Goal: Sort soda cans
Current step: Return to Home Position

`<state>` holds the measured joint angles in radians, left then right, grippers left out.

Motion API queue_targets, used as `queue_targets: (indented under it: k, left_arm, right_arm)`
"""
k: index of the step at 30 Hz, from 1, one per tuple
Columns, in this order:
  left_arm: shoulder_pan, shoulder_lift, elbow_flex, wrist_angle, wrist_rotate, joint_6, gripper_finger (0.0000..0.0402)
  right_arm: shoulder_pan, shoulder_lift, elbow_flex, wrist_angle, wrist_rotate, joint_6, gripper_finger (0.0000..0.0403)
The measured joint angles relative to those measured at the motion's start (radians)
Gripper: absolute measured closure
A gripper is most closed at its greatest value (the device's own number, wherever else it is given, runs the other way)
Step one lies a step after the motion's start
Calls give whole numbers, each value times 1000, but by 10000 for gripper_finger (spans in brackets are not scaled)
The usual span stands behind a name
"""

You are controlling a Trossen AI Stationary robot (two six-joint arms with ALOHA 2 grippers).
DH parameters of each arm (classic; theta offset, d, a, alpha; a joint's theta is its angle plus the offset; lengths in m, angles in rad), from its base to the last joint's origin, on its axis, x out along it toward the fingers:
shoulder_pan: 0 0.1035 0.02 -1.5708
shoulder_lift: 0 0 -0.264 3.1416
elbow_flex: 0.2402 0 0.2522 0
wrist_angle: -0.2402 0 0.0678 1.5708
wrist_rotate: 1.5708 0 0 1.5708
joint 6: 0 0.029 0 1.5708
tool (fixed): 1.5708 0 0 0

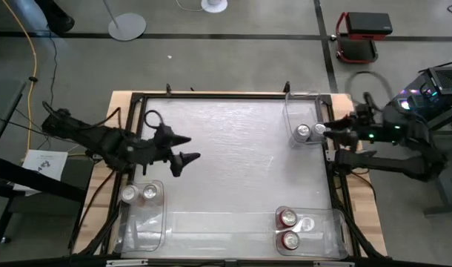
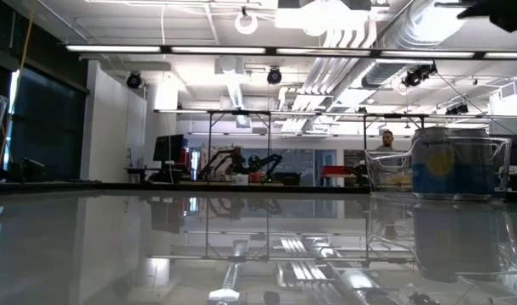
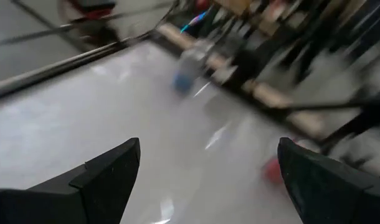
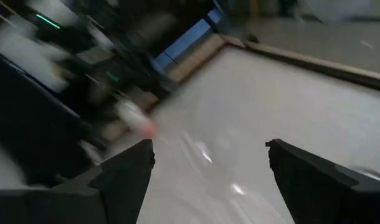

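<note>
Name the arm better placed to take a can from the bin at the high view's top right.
Right. The right gripper, open, hangs well above that bin and its two cans. The left gripper, also open, hangs over the table's left half, far from them.

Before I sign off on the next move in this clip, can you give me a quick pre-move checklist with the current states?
1. Left end effector open and empty: ok.
2. Right end effector open and empty: ok.
3. No loose cans on the open middle of the table: ok.
4. Two silver cans upright in the bin by the left arm: ok.
5. Red cans upright in the opposite corner bin: ok.
6. Right end effector clear of the bin wall below it: ok.
</note>
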<state>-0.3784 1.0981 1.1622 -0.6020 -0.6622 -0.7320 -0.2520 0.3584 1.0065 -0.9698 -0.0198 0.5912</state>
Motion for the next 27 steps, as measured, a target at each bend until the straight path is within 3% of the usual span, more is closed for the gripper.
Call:
queue_targets:
  k: [5, 10, 14, 21, 27]
  left_arm:
    - [25, -122, -267, 393, 4, -13, 49]
    - [40, -179, -388, 607, -6, 36, 49]
    - [45, -200, -401, 632, -37, 75, 49]
    - [44, -227, -401, 629, -58, 84, 49]
    - [44, -238, -401, 616, -85, 34, 49]
  right_arm:
    - [0, -68, -57, 274, -63, 27, 96]
    - [0, -64, -147, 599, -178, 14, 96]
    - [0, -96, -260, 765, -248, 27, 96]
    - [0, -222, -475, 910, -268, 99, 96]
    - [0, -309, -572, 895, -272, 67, 96]
